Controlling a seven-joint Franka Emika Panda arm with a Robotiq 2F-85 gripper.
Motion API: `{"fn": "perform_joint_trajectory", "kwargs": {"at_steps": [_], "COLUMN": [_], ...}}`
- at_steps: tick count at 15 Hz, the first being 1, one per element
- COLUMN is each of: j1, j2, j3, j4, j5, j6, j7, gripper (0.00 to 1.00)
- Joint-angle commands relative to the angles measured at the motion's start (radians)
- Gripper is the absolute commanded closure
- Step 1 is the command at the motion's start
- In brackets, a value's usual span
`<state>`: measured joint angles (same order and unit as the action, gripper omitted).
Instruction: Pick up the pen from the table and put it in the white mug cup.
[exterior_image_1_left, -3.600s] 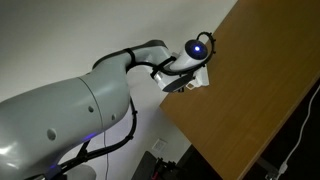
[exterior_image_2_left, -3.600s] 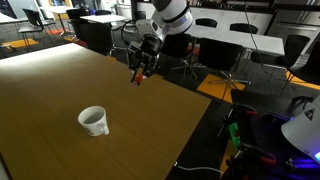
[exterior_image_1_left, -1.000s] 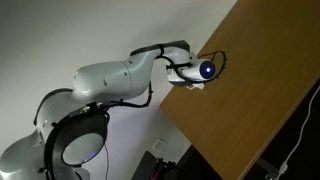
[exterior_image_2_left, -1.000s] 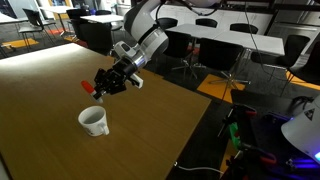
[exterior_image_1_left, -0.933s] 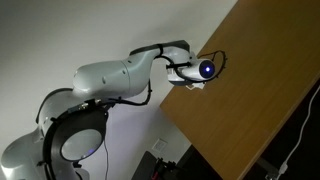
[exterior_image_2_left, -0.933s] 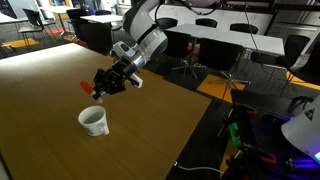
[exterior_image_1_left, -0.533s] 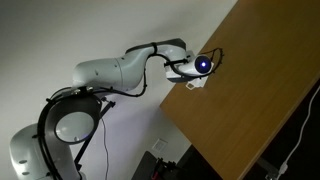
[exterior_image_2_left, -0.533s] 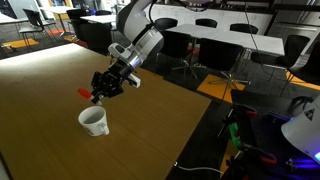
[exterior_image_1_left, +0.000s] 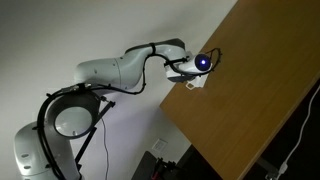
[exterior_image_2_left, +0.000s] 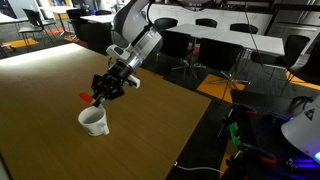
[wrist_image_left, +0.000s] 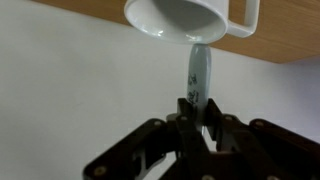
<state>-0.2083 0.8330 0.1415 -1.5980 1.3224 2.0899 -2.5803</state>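
My gripper (exterior_image_2_left: 101, 95) is shut on the pen (exterior_image_2_left: 86, 97), whose red-orange end sticks out just above the white mug cup (exterior_image_2_left: 94, 121) on the light-brown table (exterior_image_2_left: 150, 120). In the wrist view the picture stands upside down: the pen (wrist_image_left: 197, 73) runs from my jaws (wrist_image_left: 198, 112) toward the mug's rim (wrist_image_left: 190, 22), its far end at or just past the rim. The mug's loop handle (wrist_image_left: 250, 20) shows to the right. In an exterior view the arm and wrist (exterior_image_1_left: 198, 66) show at the table's edge (exterior_image_1_left: 200, 110); the pen and most of the mug are hidden there.
Office chairs (exterior_image_2_left: 215, 45) and tables (exterior_image_2_left: 250, 40) stand beyond the table's far side. The table's corner and edge drop to the floor with cables and equipment (exterior_image_2_left: 250, 135).
The gripper, with the pen in it, has moved from high at the table's far side down and across to just above the mug. In the last half second it has barely shifted.
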Motion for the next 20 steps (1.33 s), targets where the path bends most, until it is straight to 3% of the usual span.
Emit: {"fn": "perform_joint_trajectory", "kwargs": {"at_steps": [1,6,7,9,15,20], "j1": [0.021,0.025,0.025,0.025,0.021,0.012], "j2": [0.011,0.033,0.038,0.045,0.052,-0.034], "j3": [-0.032,-0.042,-0.042,-0.041,-0.040,-0.043], "j4": [0.038,0.068,0.074,0.082,0.098,0.022], "j5": [0.017,0.015,0.015,0.020,0.025,0.035], "j6": [-0.080,-0.131,-0.134,-0.138,-0.144,-0.151], "j7": [0.020,0.027,0.024,0.021,0.019,-0.021], "gripper": [0.95,0.95,0.54,0.48,0.02,0.00]}}
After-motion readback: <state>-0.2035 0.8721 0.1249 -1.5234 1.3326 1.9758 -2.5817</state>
